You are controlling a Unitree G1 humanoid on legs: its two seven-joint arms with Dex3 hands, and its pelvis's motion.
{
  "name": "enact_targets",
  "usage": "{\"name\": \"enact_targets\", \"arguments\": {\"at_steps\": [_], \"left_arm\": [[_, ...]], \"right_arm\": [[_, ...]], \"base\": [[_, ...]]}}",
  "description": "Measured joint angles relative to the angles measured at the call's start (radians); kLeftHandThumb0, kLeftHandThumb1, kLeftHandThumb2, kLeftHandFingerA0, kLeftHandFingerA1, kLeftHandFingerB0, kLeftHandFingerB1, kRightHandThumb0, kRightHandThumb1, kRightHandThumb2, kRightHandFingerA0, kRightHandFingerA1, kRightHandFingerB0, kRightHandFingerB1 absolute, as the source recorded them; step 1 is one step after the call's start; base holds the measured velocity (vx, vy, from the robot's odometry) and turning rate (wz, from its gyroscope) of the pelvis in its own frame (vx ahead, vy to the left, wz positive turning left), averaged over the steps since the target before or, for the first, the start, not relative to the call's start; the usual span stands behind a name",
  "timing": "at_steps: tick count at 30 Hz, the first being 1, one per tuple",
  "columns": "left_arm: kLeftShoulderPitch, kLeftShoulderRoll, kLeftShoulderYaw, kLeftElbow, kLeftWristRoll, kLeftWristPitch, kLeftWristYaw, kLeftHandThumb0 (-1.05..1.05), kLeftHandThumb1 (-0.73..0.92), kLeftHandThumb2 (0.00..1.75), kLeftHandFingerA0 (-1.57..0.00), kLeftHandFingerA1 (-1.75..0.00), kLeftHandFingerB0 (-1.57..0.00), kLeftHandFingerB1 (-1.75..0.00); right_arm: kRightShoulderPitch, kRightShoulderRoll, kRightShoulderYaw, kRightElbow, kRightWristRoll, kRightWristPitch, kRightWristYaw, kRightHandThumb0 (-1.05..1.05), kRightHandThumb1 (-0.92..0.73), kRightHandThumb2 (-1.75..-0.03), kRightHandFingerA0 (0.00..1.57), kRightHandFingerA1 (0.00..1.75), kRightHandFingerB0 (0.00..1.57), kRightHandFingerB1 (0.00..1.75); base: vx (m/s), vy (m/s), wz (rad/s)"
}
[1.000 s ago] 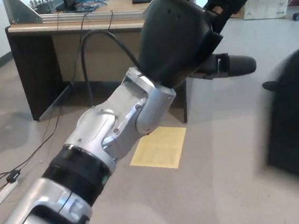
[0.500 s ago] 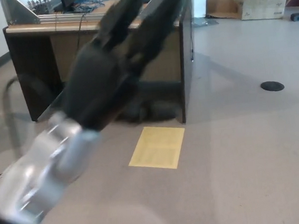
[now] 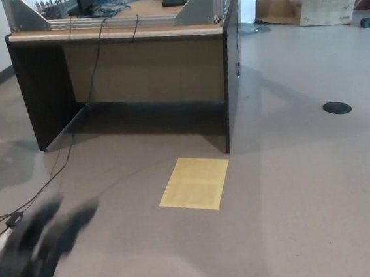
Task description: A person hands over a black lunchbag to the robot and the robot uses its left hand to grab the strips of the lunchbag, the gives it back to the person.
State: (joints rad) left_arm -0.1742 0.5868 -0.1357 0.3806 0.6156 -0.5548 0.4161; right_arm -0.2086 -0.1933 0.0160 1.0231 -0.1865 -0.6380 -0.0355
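Left hand (image 3: 35, 254) sits at bottom-left corner of head view, low over the floor (image 3: 308, 192), heavily motion-blurred; dark finger shapes look spread apart w/ nothing between them, so it reads as open and empty, though blur limits certainty. Right hand isn't in the picture. Black lunchbag doesn't show anywhere in view, nor any person. Floor is grey-beige; a yellow sheet (image 3: 195, 182) lies flat on it near centre, just in front of the table (image 3: 145, 64). Table is dark-sided w/ a tan front panel, open underneath, and carries metal frame pieces (image 3: 25, 13) plus cables on top. Black cable (image 3: 62, 160) runs down from table's left end across the floor to a power strip (image 3: 1, 238) at left edge, close to the blurred hand. Small dark round disc (image 3: 337, 107) on floor at right, well apart from the sheet. Cardboard box (image 3: 326, 4) at far top-right corner.
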Motion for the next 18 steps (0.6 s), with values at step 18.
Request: {"name": "enact_targets", "arguments": {"at_steps": [18], "left_arm": [[0.179,0.008,-0.090,0.501,0.072,-0.014,0.208,-0.84,0.65,1.01,0.00,-0.38,-0.18,-0.43]], "right_arm": [[-0.010,0.000,-0.024,0.034,0.000,0.004,-0.025,-0.43,-0.51,-0.91,0.59,0.68,0.50,0.59]], "base": [[0.00,0.000,0.00]]}}
